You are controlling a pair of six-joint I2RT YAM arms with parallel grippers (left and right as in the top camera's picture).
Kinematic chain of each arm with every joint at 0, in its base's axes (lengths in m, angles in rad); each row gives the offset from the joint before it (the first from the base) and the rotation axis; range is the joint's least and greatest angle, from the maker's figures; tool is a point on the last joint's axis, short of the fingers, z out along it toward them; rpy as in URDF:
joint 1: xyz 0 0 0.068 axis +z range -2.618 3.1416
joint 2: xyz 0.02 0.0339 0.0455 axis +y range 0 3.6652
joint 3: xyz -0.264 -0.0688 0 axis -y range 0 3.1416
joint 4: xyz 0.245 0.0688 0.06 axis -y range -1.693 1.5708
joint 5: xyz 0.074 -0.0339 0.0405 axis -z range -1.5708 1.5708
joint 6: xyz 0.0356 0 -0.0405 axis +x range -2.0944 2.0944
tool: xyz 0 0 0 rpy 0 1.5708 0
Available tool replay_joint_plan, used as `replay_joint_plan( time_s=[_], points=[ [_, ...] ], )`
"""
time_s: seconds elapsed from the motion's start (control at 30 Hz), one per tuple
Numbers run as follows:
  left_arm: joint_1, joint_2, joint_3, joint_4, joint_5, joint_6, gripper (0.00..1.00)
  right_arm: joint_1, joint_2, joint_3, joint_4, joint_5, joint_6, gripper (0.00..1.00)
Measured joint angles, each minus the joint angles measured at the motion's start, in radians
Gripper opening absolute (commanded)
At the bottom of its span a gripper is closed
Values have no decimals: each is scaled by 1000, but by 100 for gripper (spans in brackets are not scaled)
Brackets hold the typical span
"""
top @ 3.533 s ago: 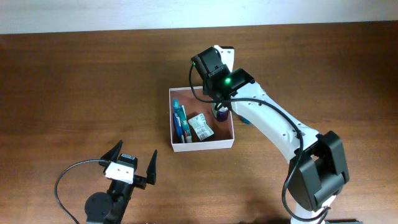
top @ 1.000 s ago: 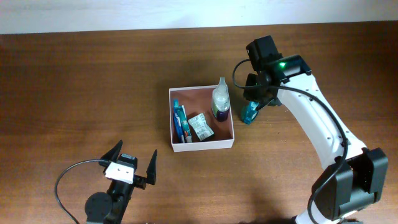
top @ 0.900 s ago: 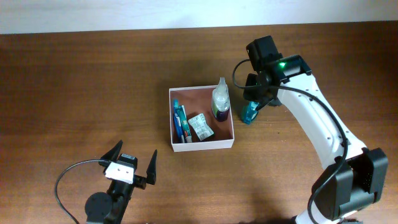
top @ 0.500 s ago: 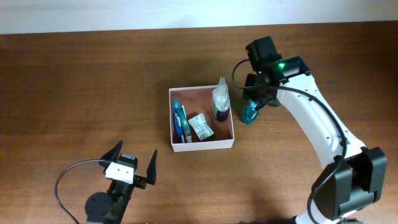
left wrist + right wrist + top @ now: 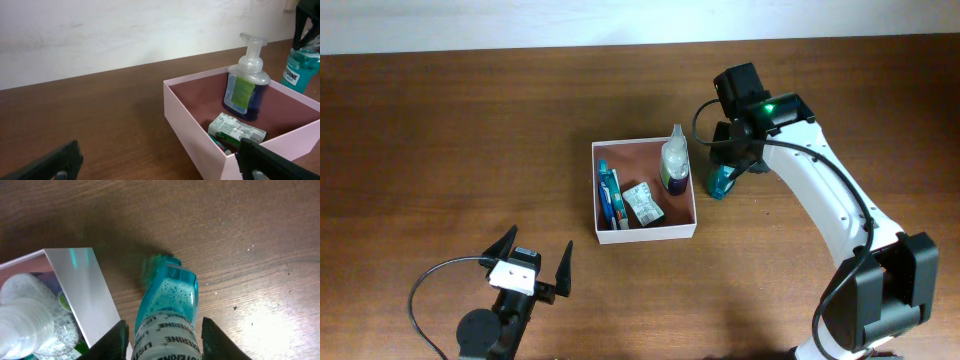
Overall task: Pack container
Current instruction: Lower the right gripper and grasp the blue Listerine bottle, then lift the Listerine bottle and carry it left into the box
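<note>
**Container mid-table, teal bottle just outside it**

Container (image 5: 643,236): square, shallow, open-topped, with thin white walls and a reddish-brown inside. It sits mid-table (image 5: 470,130). Inside are an upright pump bottle (image 5: 674,160), a small packet (image 5: 642,203) and blue tubes (image 5: 610,195). The right gripper (image 5: 167,342) straddles the teal bottle (image 5: 722,181) beside the container; fingers are close to its sides, can't tell if clamped. The left gripper (image 5: 533,256) is well apart, fingers spread wide, empty.
</note>
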Motion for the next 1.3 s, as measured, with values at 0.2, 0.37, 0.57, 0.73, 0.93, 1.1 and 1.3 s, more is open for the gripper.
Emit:
replay_joint_plan(
  time_s=[0.2,0.37,0.57,0.73,0.93,1.1,1.3],
  points=[
    [0,0,0,0,0,0,100,0,0,0,0,0,-1,35],
    [0,0,0,0,0,0,99,0,0,0,2,-1,-5,23],
    [0,0,0,0,0,0,99,0,0,0,3,-1,-9,23],
    [0,0,0,0,0,0,99,0,0,18,-48,-2,-12,23],
    [0,0,0,0,0,0,99,0,-18,67,-136,0,-16,23],
    [0,0,0,0,0,0,100,0,-69,77,-196,-3,-45,23],
    [0,0,0,0,0,0,100,0,-188,83,-212,-66,-98,23]
  ],
)
